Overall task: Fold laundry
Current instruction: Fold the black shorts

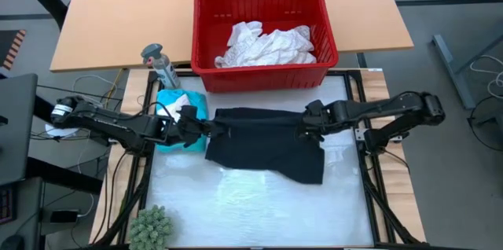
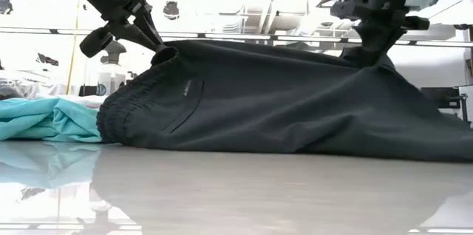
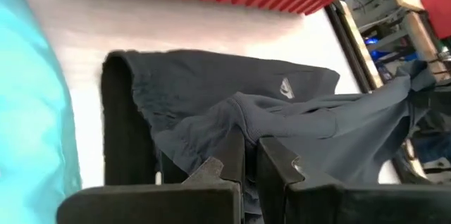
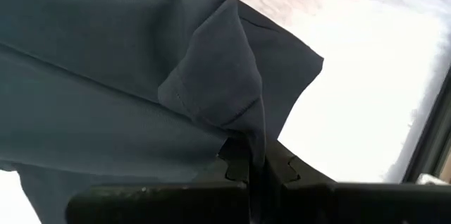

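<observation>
black shorts (image 1: 266,145) — pinched by left gripper (image 1: 211,128), right gripper (image 1: 302,133)

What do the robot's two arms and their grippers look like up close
Both arms are dark, near-black jointed links with black cables trailing beside them. The left arm has a white band near its base. The left gripper and right gripper each end in two flat, blocky black fingers with notched inner edges.
</observation>
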